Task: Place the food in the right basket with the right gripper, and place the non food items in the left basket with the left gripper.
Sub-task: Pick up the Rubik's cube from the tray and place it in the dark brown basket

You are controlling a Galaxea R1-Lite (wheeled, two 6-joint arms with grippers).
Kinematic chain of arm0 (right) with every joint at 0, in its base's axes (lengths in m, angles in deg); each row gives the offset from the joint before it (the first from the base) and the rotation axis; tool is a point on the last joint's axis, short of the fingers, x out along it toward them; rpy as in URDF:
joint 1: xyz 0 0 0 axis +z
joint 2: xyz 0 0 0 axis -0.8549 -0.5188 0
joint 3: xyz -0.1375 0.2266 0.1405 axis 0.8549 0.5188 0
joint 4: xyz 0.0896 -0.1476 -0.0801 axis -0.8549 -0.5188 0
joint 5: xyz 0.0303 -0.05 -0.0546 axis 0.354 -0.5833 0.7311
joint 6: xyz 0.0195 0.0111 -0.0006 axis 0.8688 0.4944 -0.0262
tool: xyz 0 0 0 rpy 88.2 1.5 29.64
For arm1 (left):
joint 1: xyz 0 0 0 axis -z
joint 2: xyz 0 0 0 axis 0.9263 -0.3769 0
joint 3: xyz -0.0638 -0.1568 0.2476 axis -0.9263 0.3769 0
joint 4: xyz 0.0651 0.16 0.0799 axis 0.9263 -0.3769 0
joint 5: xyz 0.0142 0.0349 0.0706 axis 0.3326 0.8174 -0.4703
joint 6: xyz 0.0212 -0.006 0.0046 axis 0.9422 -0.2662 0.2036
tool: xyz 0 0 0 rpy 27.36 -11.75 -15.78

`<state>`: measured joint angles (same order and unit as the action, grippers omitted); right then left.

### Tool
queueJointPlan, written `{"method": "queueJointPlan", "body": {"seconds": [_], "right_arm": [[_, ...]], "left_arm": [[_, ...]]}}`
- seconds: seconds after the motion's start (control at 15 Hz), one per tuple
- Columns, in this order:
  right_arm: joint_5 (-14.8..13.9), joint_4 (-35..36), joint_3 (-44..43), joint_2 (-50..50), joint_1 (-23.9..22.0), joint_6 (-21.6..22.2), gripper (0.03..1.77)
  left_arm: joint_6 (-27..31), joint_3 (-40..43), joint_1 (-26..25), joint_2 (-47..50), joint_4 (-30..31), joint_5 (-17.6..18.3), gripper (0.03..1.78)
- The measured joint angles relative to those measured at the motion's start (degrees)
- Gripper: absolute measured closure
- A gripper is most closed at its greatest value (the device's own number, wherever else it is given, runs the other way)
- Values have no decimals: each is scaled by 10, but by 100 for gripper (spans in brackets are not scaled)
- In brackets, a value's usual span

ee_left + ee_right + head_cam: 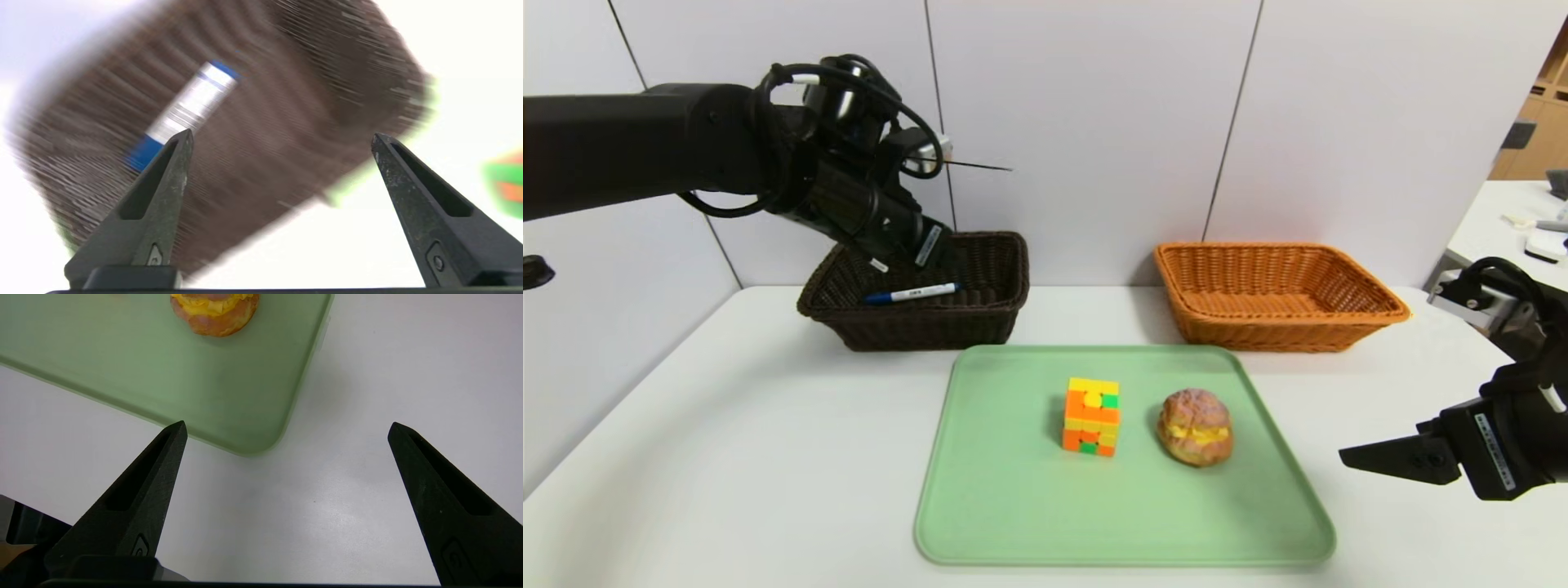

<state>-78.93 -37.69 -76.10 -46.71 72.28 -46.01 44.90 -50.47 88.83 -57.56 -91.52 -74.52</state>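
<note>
On my far left I have the dark brown woven basket [923, 331], which stands on the white tabletop [686, 490]. My left gripper [282, 135] is above this basket, its fingers wide open, and I see nothing held between them. Inside the basket lies the marker [923, 292]: it has a white body with small dark printing, and it is blue at both ends, with the longer blue part toward the left. It lies almost level, only a little tilted in my head view.

Next to the right, I see the green tray [1127, 514], flat, with rounded corners and a low raised rim. Near its middle sits the puzzle cube [1092, 418]. Its colours are mixed: mostly orange and yellow squares, with one green square on the upper face and another at the bottom of the front face. The bun [1196, 428] rests to the right of the cube, apart from it. It is round and brown, with a wrinkled top and a bright yellow filling in its split.

Behind the tray, toward the right, stands the orange woven basket [1274, 333]. At the far right, my right gripper [289, 423] is parked over the tabletop beside the tray, its fingers wide open and holding nothing.
</note>
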Motion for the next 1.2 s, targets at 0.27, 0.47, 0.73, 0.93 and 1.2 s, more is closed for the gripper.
{"method": "queueJointPlan", "body": {"seconds": [0.27,0.47,0.73,0.93,1.2], "right_arm": [[0,0,0,10,0,2,10],[1,0,1,15,0,2,10],[0,0,7,25,0,2,10],[0,0,9,31,0,2,10],[0,0,12,38,0,3,10]], "left_arm": [[-144,64,83,60,-11,-67,20],[-227,83,147,79,-21,-129,17],[-313,100,227,80,-41,-198,14],[-372,110,278,66,-57,-228,14],[-440,108,320,32,-74,-250,12]]}}
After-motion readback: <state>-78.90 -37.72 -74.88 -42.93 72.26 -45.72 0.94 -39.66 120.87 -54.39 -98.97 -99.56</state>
